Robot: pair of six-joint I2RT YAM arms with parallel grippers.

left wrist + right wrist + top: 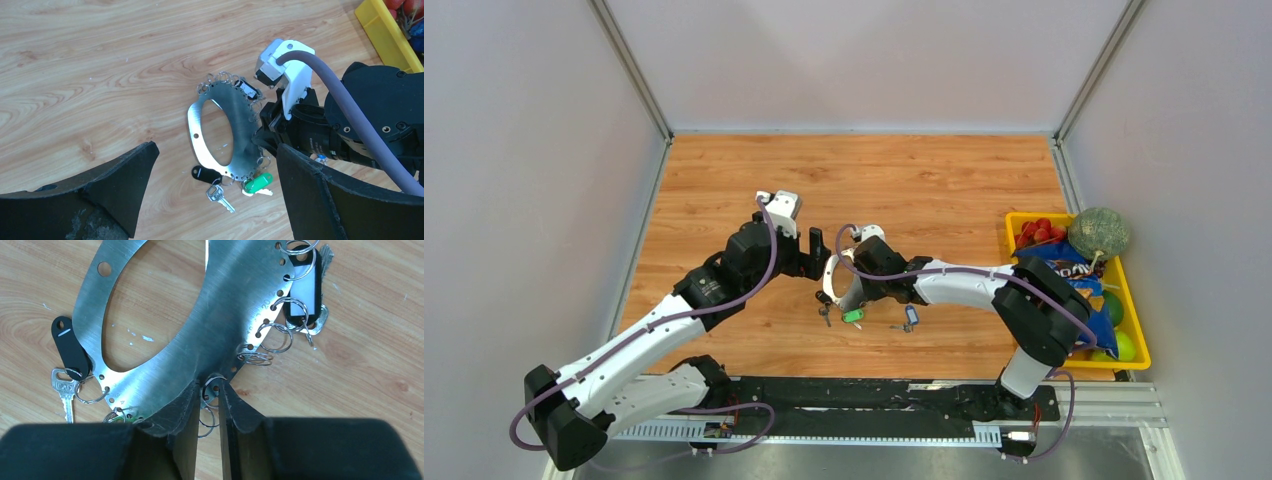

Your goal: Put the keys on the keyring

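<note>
Keyring (pixel 240 125) lies flat on the worktop (pixel 75 75) just ahead of the wide-apart left jaws, a split ring (pixel 214 390) on its rim pinched between the nearly closed right jaws, which I judge must hold it steady so the left can thread keys (pixel 218 192) cleanly.

Legible markings: "20" on the keyring rim.
Other stamped characters along the keyring (pixel 210 325) rim and on the silver key (pixel 64 390) head are too small to read.

The wooden table (pixel 904 180) bears a yellow bin (pixel 1021 215) and blue-tagged key (pixel 911 316).
</note>
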